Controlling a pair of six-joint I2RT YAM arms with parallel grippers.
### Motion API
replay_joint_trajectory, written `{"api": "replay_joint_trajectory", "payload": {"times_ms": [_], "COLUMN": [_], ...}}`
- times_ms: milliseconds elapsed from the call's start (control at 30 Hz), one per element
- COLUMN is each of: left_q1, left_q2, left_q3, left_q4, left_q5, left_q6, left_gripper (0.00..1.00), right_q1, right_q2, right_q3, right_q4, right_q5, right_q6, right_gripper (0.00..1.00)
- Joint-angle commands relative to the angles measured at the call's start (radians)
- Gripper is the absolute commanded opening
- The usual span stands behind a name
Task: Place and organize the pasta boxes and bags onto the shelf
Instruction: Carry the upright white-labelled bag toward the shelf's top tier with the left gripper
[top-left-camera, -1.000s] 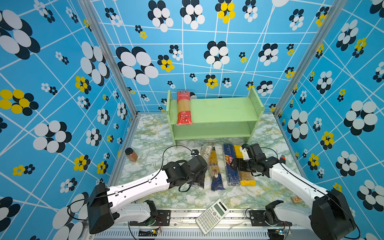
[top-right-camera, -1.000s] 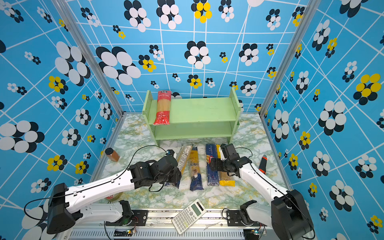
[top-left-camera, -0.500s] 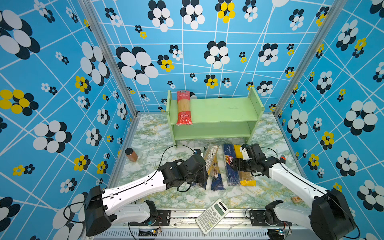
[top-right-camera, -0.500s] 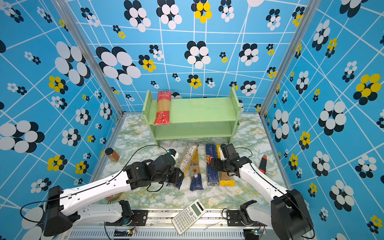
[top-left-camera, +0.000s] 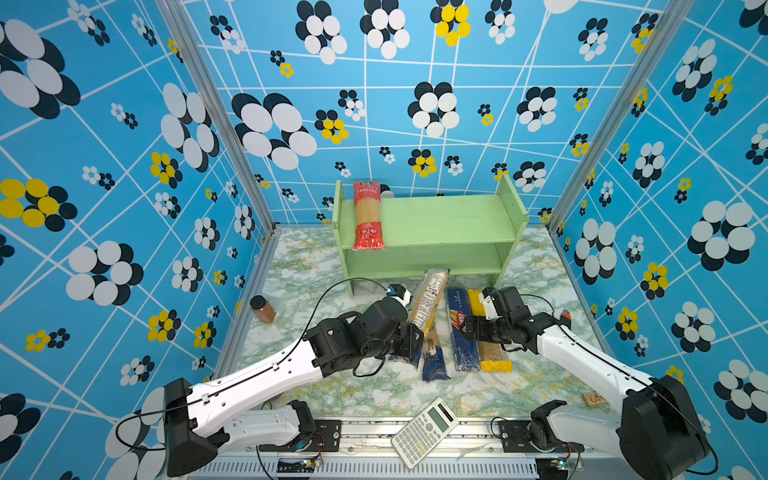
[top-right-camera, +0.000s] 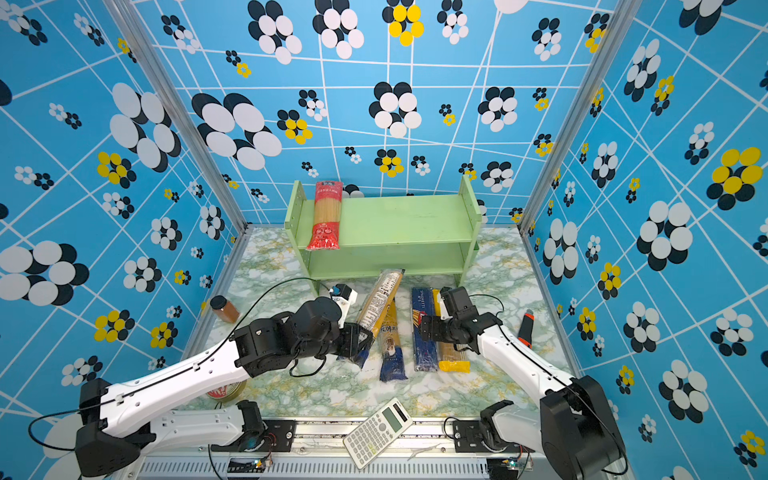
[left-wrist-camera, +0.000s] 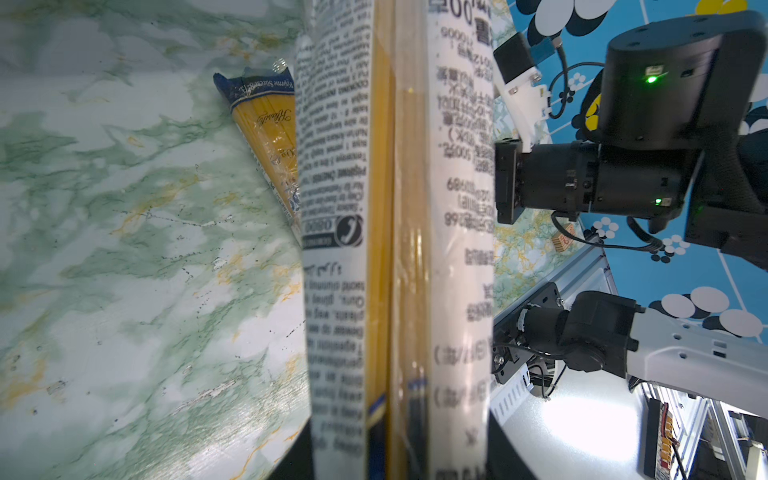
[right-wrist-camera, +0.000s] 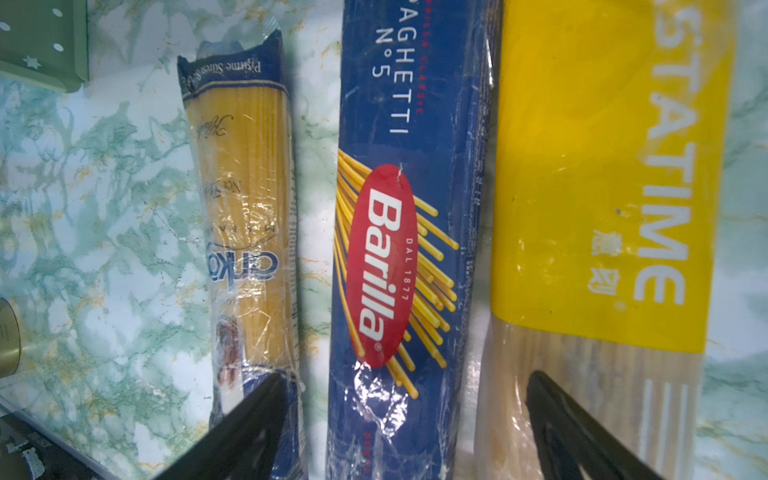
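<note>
The left tool is closed narrow on the near end of the clear bag with the white printed label. This bag slants from the tool toward the shelf, and its far end is just before the front edge of the lower tier. I judge such a spaghetti bag is light and stiff along its length, but the strands are brittle and the film is slippery. Held at one end it makes a long lever and may droop or turn, so a hold nearer the middle would be safer. The right tool stands wide open over the dark blue box, with one finger at each long side; whether they touch anything I cannot tell. The box is stiff cardboard and I think it is best taken across its narrow width. It lies on the bench in front of the shelf, between the yellow and navy bag and the yellow bag, both just beside it. The bag with red ends lies on the top tier, beside the side panel on the left arm's side. In the way, I think, are the upright side panels, the low opening of the lower tier, and the two arms being near each other. The jar and the calculator are well apart from the shelf.
</note>
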Motion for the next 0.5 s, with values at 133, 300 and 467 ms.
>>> {"api": "replay_joint_trajectory", "payload": {"times_ms": [133, 300, 467], "left_q1": [0.006, 0.012, 0.018], "left_q2": [-0.017, -0.004, 0.028], "left_q3": [0.132, 0.177, 0.237], "left_q4": [0.169, 0.181, 0.181], "left_q5": [-0.037, -0.053, -0.102], "left_q6": [0.107, 0.137, 0.158], "left_gripper": [0.00, 0.00, 0.00], "right_q1": [0.008, 0.007, 0.007], "right_q2": [0.008, 0.007, 0.016], "right_q3": [0.004, 0.000, 0.008], "right_q4": [-0.009, -0.008, -0.008], "right_q5": [-0.003, 0.000, 0.000], "right_q6": [0.011, 0.012, 0.012], "right_gripper": [0.92, 0.92, 0.92]}}
